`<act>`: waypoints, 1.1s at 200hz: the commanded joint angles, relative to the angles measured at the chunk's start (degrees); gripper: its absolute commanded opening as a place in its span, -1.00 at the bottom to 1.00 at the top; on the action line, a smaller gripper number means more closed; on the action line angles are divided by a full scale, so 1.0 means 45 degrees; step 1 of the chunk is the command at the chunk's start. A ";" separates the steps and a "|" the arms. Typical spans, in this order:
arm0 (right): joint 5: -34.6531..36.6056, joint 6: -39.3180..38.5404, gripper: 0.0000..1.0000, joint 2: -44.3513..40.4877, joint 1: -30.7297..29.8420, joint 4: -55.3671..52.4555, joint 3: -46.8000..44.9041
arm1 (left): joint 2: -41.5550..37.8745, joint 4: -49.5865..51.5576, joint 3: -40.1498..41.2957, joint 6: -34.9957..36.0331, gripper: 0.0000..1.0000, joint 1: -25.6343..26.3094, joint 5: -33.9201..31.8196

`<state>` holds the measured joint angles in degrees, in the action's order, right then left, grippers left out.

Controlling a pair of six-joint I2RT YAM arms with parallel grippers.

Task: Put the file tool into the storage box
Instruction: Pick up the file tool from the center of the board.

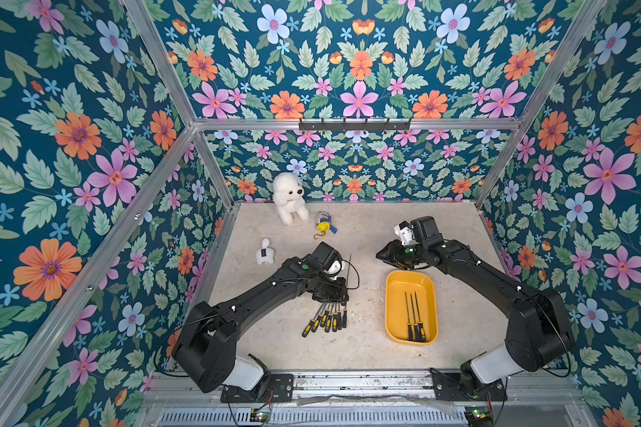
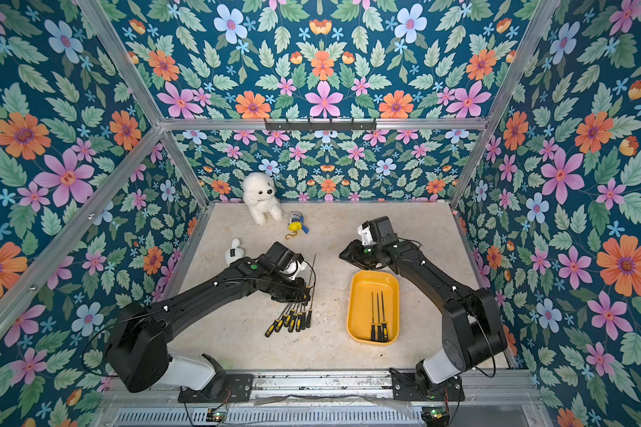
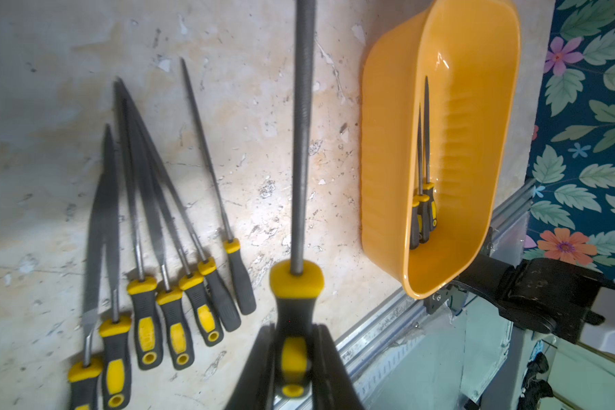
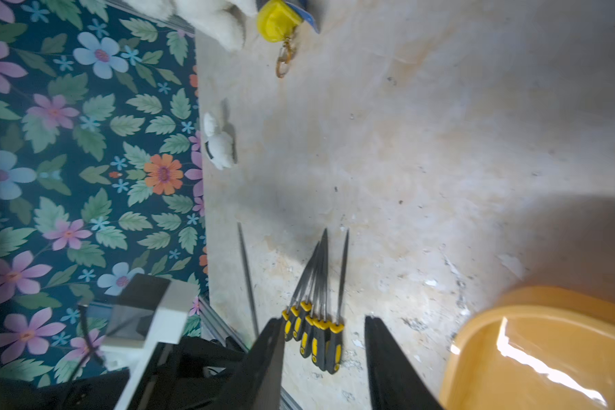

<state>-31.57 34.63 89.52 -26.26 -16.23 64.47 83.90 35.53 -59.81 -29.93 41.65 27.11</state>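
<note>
Bright, even light; glare streaks the storage box.

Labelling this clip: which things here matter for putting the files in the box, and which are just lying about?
For the job: held file, left end effector, loose files, yellow box, three files already inside.
Lying about: plush dog, small white toy, yellow keyring.

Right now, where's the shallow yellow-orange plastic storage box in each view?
In a top view: storage box right of centre.
In a top view: storage box just right of centre.
Left wrist: box across the gripped file from the loose black-and-yellow-handled files.
Right wrist: box cropped at frame edge, beside right gripper.
Shared landmark: those loose files, in all four.
</note>
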 commanded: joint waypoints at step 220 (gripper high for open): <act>0.2177 -0.1539 -1.00 0.0719 -0.0550 -0.3604 0.1880 | -0.0369 -0.0317 -0.0524 -0.0485 0.71 0.0171 0.0268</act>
<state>-30.61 34.59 95.64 -29.87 -18.98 69.60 84.42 33.30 -61.52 -31.44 44.23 29.78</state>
